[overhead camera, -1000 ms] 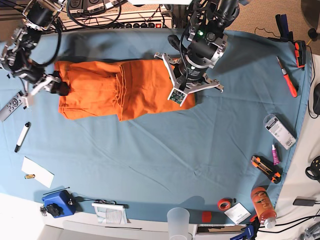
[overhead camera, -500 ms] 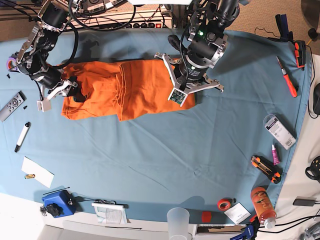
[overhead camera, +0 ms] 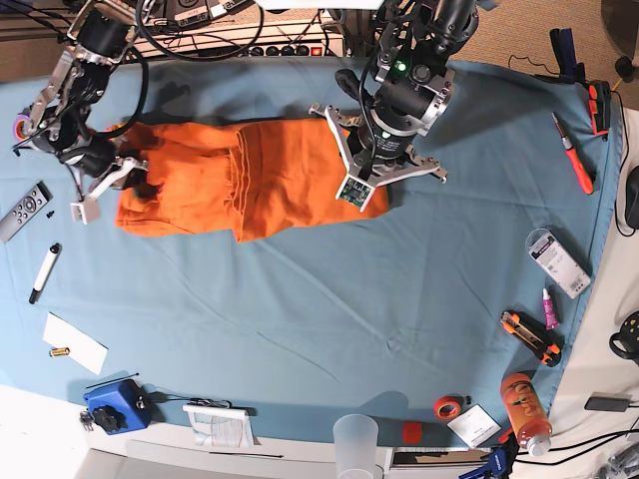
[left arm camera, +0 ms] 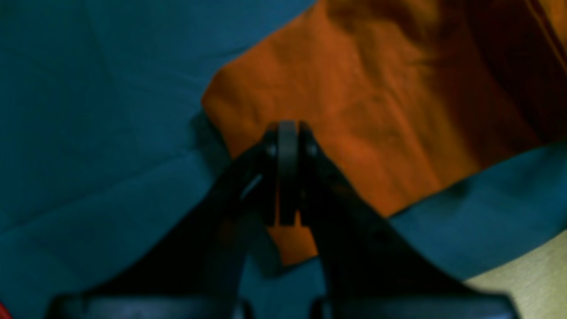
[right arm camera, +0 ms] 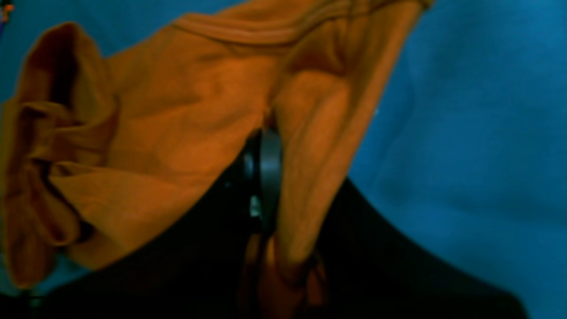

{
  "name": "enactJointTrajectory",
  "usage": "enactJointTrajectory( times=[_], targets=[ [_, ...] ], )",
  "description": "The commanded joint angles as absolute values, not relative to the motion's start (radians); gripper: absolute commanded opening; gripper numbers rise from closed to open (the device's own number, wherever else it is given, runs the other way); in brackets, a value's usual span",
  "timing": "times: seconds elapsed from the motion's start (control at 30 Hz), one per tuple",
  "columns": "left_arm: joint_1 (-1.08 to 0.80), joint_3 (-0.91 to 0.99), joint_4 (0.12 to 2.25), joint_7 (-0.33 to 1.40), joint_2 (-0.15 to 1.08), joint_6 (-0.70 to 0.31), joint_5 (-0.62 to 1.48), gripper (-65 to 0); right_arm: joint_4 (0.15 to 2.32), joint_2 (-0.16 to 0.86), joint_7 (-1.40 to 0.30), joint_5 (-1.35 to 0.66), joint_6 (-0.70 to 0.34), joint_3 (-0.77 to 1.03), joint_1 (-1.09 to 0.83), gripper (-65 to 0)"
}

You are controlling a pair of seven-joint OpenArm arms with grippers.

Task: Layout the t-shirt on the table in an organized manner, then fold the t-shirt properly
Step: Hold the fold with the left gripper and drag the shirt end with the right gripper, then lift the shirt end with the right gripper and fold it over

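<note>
right gripper (right arm camera: 266, 177) jaws pinch the t-shirt (overhead camera: 240, 180) hem near the table's (overhead camera: 300, 329) far-left corner; left gripper (left arm camera: 287, 177) jaws closed, empty, hovering over its other end; thin grip could slip when lifted.

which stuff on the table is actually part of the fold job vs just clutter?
In the job: t-shirt; table; right gripper, shut on the shirt; left gripper, shut over the shirt's corner.

Lying about: remote, marker, plastic cup, orange bottle, red tape roll, utility knife.
</note>
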State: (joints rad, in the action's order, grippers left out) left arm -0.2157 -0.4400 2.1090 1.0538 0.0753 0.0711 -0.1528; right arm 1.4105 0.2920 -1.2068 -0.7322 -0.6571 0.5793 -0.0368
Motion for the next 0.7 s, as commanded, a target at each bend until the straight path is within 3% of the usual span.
enactJointTrajectory(
  times=[0.0, 0.33, 0.5, 0.67],
  targets=[
    [-0.208, -0.442, 2.125, 1.041, 0.069, 0.072, -0.154, -65.0, 1.441, 0.337, -1.193, -0.685, -0.649, 0.587, -0.030, -65.0],
    [-0.226, -0.442, 2.129, 1.153, 0.070, 0.147, -0.313, -65.0, 1.530, 0.449, -1.129, -0.488, -0.615, 0.604, 0.037, -65.0],
    [-0.270, -0.419, 2.132, 1.164, 0.070, 0.147, -0.363, -65.0, 1.684, 0.413, -1.158, -0.480, -0.608, 0.603, 0.032, -65.0],
    [-0.280, -0.273, 2.132, 1.163, 0.070, 0.161, -0.356, -65.0, 1.868, 0.322, -1.197, -0.480, -0.608, 0.601, 0.014, -65.0]
  ],
)
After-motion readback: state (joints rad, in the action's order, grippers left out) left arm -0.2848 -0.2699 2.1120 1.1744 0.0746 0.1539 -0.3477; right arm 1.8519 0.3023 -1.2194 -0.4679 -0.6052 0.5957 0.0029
